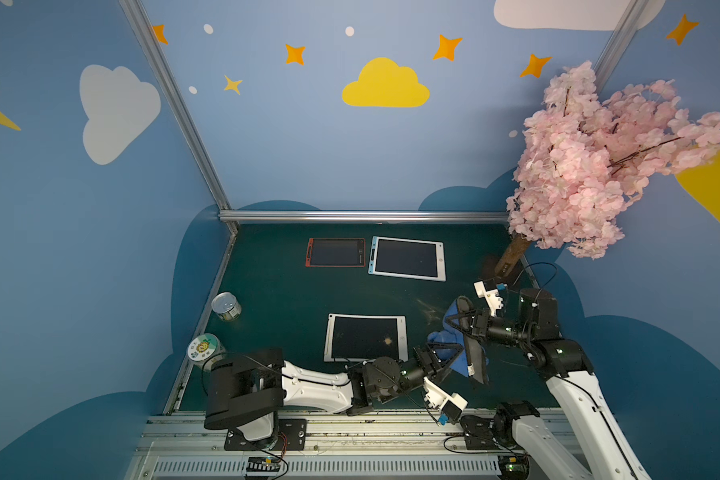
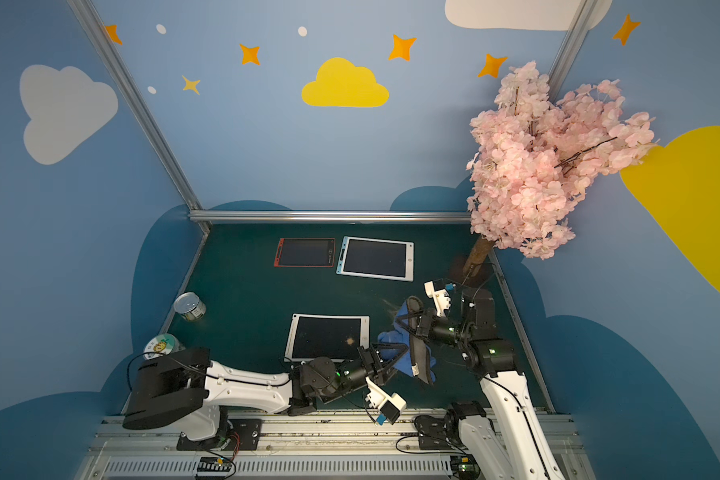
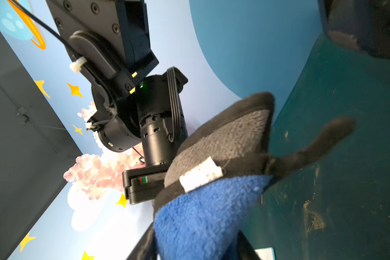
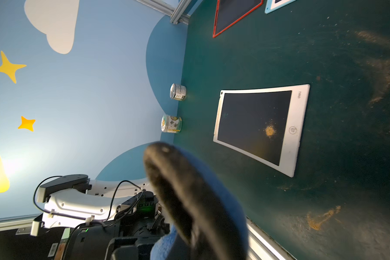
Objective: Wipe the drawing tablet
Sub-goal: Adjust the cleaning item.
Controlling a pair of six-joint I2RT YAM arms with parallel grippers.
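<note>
Blue-and-grey cloth (image 1: 474,353) bridges your two grippers above the table (image 1: 292,299). Your right gripper (image 1: 460,323) is closed on the cloth's upper part. The fabric hides its jaws in the right wrist view, but the cloth hangs from it in both top views. Your left gripper (image 1: 447,353) is at the lower, blue end, jaws standing apart on either side of the fabric. You cannot tell whether either finger touches it, so treat the cloth as carried by the right arm alone.

Next out is the tablet (image 1: 366,337), white-framed and flat on the table, to the left of both grippers. Its long axis runs left to right, so a short edge faces them. The left gripper is just beside its near right corner, and the right gripper is a little farther off. An orange spot (image 1: 388,341) lies on the dark screen, toward the end nearest the grippers. The wipe probably needs the right arm to bring the cloth left and down, then stroke along that axis once the left arm is clear.

Farthest, ahead and left of the grippers, lie a red tablet (image 1: 335,252) and a pale-blue tablet (image 1: 408,258), well apart from the work.
</note>
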